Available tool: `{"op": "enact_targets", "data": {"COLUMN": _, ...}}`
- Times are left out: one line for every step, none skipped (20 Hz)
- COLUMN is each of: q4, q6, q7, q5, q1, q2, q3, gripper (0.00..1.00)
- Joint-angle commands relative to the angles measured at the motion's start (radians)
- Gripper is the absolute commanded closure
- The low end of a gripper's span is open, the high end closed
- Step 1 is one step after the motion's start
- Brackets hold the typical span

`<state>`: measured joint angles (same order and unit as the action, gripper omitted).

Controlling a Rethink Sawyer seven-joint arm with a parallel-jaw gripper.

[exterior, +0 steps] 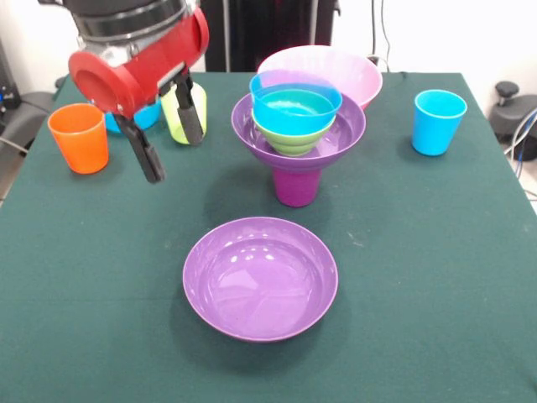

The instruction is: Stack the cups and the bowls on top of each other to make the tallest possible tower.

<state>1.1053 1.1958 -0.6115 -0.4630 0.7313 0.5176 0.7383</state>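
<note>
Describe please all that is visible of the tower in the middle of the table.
The tower stands upright on the green table cloth. Its base is a purple tapered plastic cup. On the cup's rim sits a wide shallow purple plastic bowl; in it nests a small ribbed green bowl, and in that a small glossy blue bowl. The open gripper hangs to its left, apart from it.

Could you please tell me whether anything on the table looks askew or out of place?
Nothing is spilled or damaged. The tower looks top-heavy: a wide purple bowl balances on a narrow purple cup, though it sits level.
</note>
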Motion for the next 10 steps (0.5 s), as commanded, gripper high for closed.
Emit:
{"op": "enact_targets", "data": {"q4": -0.039, "q6": 0.092, "q7": -0.068, "q5": -0.027, "q1": -0.045, "q2": -0.071, "q3": -0.090, "gripper": 0.00}}
{"op": "enact_targets", "data": {"q4": -0.042, "q6": 0.107, "q7": -0.068, "q5": -0.024, "q1": -0.047, "q2": -0.069, "q3": -0.092, "gripper": 0.00}}
{"op": "enact_targets", "data": {"q4": -0.039, "q6": 0.111, "q7": -0.069, "q5": -0.023, "q1": -0.051, "q2": -0.065, "q3": -0.093, "gripper": 0.00}}
{"op": "enact_targets", "data": {"q4": -0.037, "q6": 0.119, "q7": -0.065, "q5": -0.028, "q1": -0.054, "q2": -0.057, "q3": -0.098, "gripper": 0.00}}
{"op": "enact_targets", "data": {"q4": -0.030, "q6": 0.119, "q7": -0.066, "q5": -0.026, "q1": -0.056, "q2": -0.049, "q3": -0.100, "gripper": 0.00}}
{"op": "enact_targets", "data": {"q4": -0.025, "q6": 0.125, "q7": -0.067, "q5": -0.025, "q1": -0.058, "q2": -0.036, "q3": -0.101, "gripper": 0.00}}
{"op": "enact_targets", "data": {"q4": -0.011, "q6": 0.124, "q7": -0.067, "q5": -0.024, "q1": -0.056, "q2": -0.023, "q3": -0.104, "gripper": 0.00}}
{"op": "enact_targets", "data": {"q4": 0.001, "q6": 0.123, "q7": -0.068, "q5": -0.022, "q1": -0.056, "q2": -0.006, "q3": -0.106, "gripper": 0.00}}
{"op": "enact_targets", "data": {"q4": 0.016, "q6": 0.117, "q7": -0.067, "q5": -0.023, "q1": -0.055, "q2": 0.009, "q3": -0.109, "gripper": 0.00}}
{"op": "enact_targets", "data": {"q4": 0.037, "q6": 0.112, "q7": -0.072, "q5": -0.021, "q1": -0.055, "q2": 0.035, "q3": -0.114, "gripper": 0.00}}
